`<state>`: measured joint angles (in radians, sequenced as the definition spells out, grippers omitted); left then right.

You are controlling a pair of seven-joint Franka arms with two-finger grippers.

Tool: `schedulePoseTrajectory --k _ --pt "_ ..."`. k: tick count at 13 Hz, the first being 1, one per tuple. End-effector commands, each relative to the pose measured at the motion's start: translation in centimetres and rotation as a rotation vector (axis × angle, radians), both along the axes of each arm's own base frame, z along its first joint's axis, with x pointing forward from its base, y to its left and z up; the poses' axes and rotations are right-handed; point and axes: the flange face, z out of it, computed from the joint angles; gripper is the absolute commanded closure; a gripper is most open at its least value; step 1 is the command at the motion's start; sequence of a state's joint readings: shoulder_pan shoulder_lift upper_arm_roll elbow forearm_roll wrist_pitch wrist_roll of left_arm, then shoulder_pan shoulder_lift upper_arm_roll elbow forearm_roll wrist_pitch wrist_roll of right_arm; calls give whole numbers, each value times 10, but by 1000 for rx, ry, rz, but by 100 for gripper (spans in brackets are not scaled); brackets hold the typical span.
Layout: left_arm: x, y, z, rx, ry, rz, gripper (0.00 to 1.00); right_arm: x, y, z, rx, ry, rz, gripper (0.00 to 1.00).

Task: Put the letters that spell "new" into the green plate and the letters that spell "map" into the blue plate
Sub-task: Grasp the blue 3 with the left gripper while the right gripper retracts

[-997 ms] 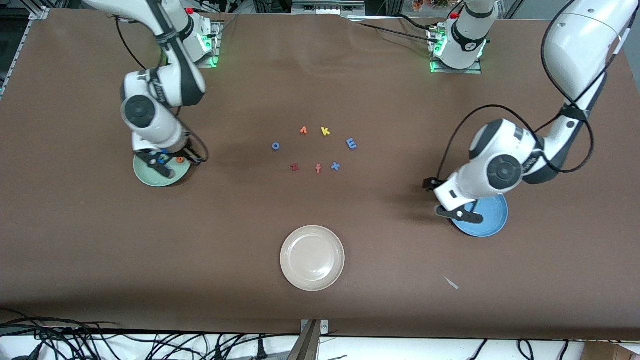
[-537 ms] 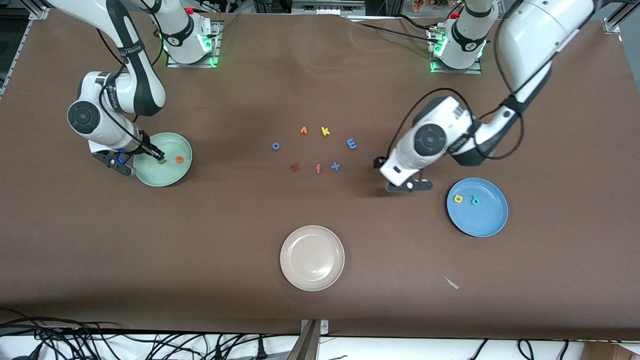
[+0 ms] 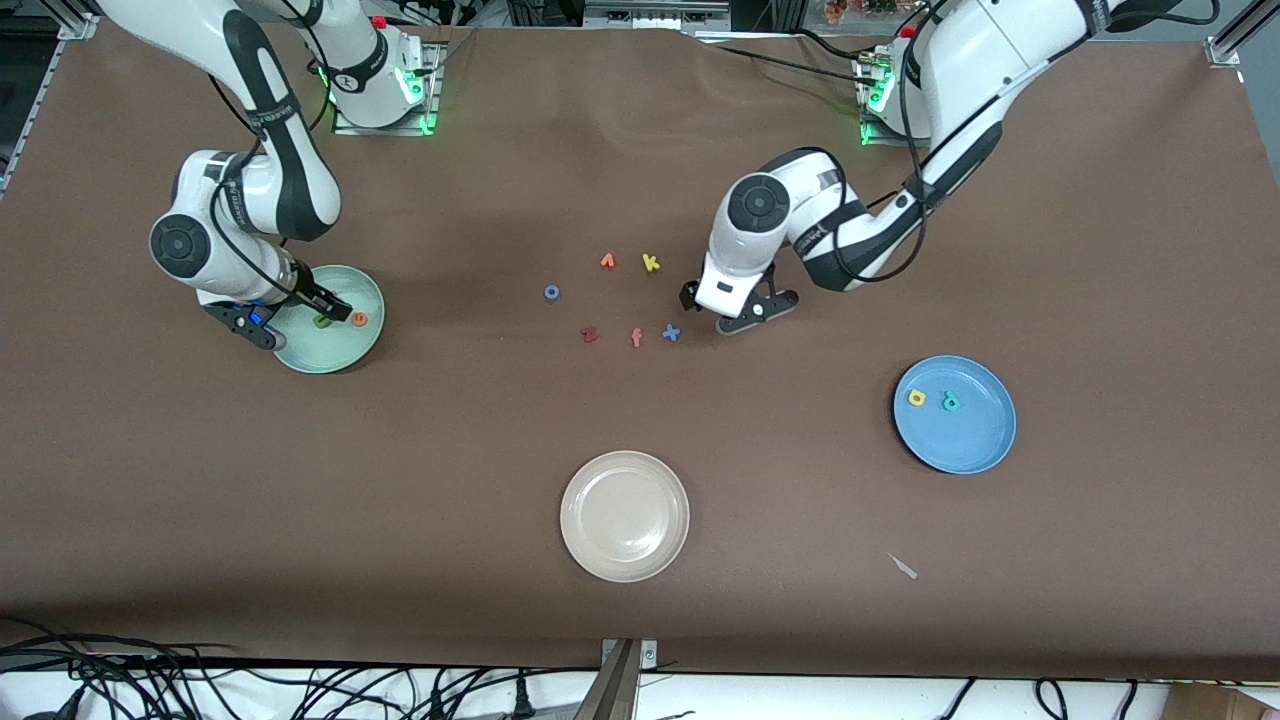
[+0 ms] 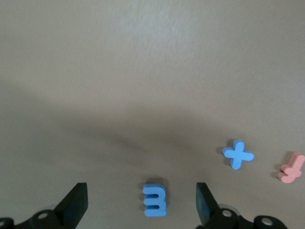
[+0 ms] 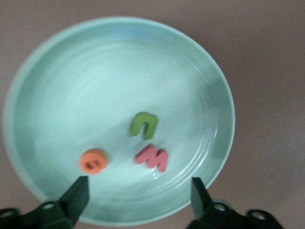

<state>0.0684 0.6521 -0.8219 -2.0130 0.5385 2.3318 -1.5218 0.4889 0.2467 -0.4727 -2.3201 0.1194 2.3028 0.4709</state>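
blue foam letter "m" (image 4: 155,199) lying flat on the brown counter (image 3: 800,520) beside the blue foam "x" (image 4: 238,153) — light, soft, likely pinching best across its flat sides | left tool (image 4: 140,205) hanging released, straddling it | right tool (image 5: 138,200) hovering released over the pale mint-green plate (image 5: 200,76), holding nothing

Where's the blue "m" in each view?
Front view: not visible; the left end effector hangs over its spot, beside the blue "x".
Left wrist view: blue "m" on the table, between the open fingers.
Right wrist view: not in it.
Shared landmark: the blue "x".
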Motion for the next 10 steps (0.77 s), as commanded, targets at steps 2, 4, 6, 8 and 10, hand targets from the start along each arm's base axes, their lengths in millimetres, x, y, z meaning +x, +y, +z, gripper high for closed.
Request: schedulePoseTrajectory --k 2,4,6,8,10 --pt "-18 -21 -19 5 -54 98 0 42 2 98 108 13 141 0" --pt "-22 -25 -22 3 -58 93 0 68 -11 153 142 47 248 0" --pt "-30 -32 -25 1 -54 76 0 83 -11 200 157 26 358 0" --pt "-30 -32 -28 -3 -59 70 3 88 -19 251 182 8 476 0" --pt "-36 -32 -41 4 -65 45 6 89 -25 308 162 -27 500 0"
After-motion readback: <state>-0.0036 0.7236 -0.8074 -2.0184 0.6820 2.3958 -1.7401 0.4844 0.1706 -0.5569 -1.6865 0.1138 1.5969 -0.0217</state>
